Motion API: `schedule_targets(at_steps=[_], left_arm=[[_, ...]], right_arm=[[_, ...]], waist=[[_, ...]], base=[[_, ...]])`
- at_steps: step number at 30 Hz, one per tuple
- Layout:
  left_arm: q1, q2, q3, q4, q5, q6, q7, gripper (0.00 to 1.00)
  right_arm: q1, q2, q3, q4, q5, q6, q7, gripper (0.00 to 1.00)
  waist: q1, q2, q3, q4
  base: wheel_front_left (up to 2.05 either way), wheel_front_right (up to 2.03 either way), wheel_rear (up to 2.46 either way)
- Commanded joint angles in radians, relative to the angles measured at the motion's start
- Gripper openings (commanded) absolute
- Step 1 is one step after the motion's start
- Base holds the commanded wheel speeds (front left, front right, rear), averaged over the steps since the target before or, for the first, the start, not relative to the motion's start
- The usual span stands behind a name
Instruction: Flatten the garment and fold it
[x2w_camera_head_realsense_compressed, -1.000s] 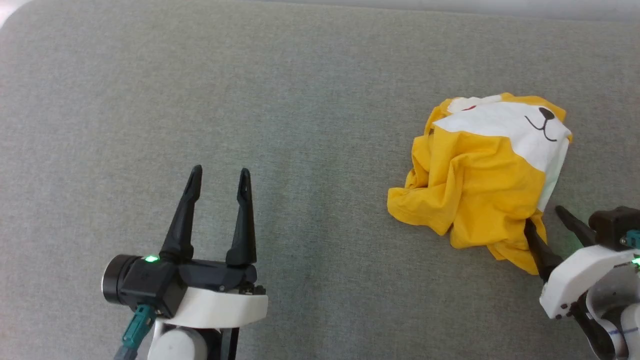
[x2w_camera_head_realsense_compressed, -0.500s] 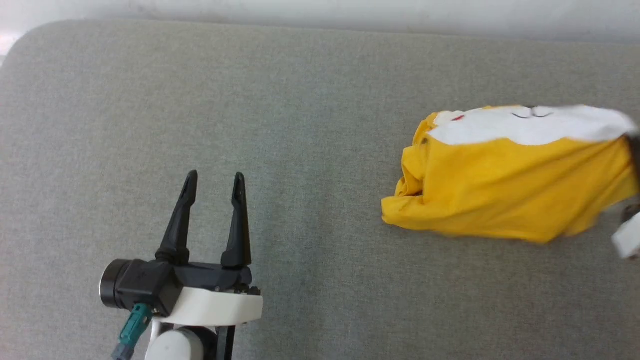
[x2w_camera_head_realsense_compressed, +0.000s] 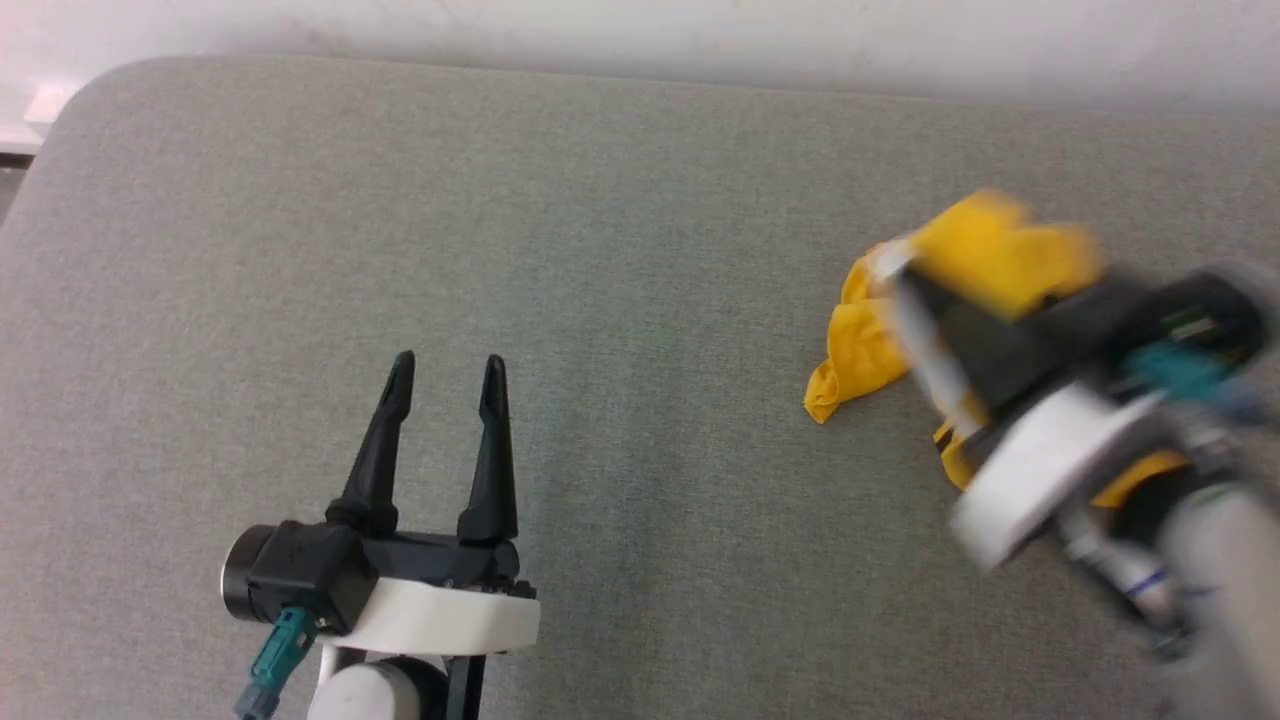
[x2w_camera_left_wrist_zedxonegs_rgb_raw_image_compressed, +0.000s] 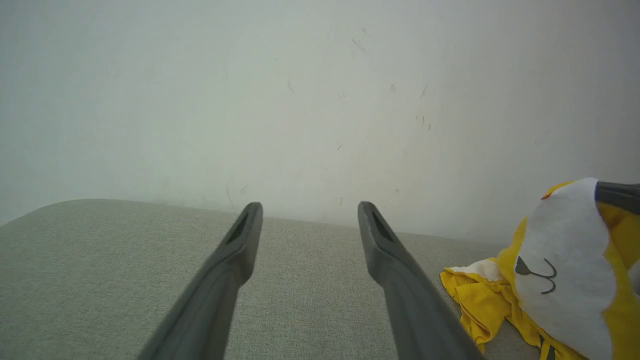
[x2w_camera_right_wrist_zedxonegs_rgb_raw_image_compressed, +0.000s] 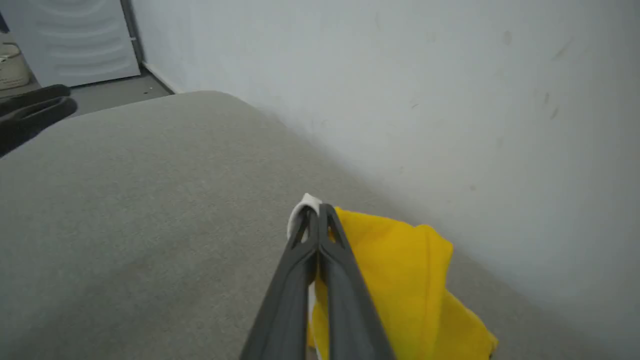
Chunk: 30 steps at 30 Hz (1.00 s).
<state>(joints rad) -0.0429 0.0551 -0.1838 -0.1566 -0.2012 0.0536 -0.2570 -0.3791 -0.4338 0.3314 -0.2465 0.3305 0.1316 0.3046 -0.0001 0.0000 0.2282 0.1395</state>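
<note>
The garment (x2w_camera_head_realsense_compressed: 858, 345), a crumpled bright yellow T-shirt with a white printed patch, lies at the right of the grey padded table (x2w_camera_head_realsense_compressed: 620, 250). Part of it is lifted off the surface. My right gripper (x2w_camera_head_realsense_compressed: 900, 275) is blurred with motion and points up and left. In the right wrist view the right gripper (x2w_camera_right_wrist_zedxonegs_rgb_raw_image_compressed: 315, 210) is shut on the garment (x2w_camera_right_wrist_zedxonegs_rgb_raw_image_compressed: 395, 260), with a white fold pinched at its tips. My left gripper (x2w_camera_head_realsense_compressed: 446, 368) stands open and empty at the lower left, well clear of the cloth. In the left wrist view the garment (x2w_camera_left_wrist_zedxonegs_rgb_raw_image_compressed: 565, 260) hangs beside the open left gripper (x2w_camera_left_wrist_zedxonegs_rgb_raw_image_compressed: 310, 210).
A pale wall (x2w_camera_head_realsense_compressed: 700, 40) runs along the table's far edge, close behind the garment. The table's rounded far-left corner (x2w_camera_head_realsense_compressed: 70, 100) drops to a dark floor (x2w_camera_right_wrist_zedxonegs_rgb_raw_image_compressed: 115, 90). Bare grey surface spreads between the two grippers.
My right gripper has shut on the garment's near edge, then swung up and left with the cloth, dragging and lifting it. The head camera has tilted. The left gripper has kept still.
</note>
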Motion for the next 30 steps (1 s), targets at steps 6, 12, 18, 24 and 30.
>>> schedule_targets(at_steps=[6,12,18,24,30], left_arm=[[-0.008,-0.005,-0.01,0.01,-0.016,0.006,-0.005,1.0],[-0.009,-0.005,-0.009,0.018,-0.022,0.009,-0.005,1.0],[-0.015,-0.005,-0.017,0.025,-0.023,0.012,-0.005,1.0],[-0.021,-0.005,-0.017,0.023,-0.021,0.011,-0.005,1.0],[-0.024,-0.005,-0.023,0.025,-0.023,0.007,-0.005,1.0]], right_arm=[[0.019,0.063,0.294,0.124,0.106,-0.001,-0.007,0.0],[0.0,0.062,0.378,0.199,0.184,-0.001,-0.031,1.0],[-0.036,0.027,0.228,0.182,0.186,-0.001,-0.083,1.0],[0.033,-0.047,0.019,0.136,0.128,-0.001,-0.042,1.0],[0.166,-0.11,-0.112,0.164,0.056,-0.001,0.014,1.0]], waist=[[0.0001,0.0,0.023,0.031],[0.0001,0.0,0.034,0.026],[0.0001,0.0,0.035,0.005],[0.0001,0.0,0.046,-0.002],[0.0001,0.0,0.062,0.007]], base=[[0.0,0.0,0.0],[0.0,0.0,0.0],[0.0,0.0,0.0],[0.0,0.0,0.0],[0.0,0.0,0.0]])
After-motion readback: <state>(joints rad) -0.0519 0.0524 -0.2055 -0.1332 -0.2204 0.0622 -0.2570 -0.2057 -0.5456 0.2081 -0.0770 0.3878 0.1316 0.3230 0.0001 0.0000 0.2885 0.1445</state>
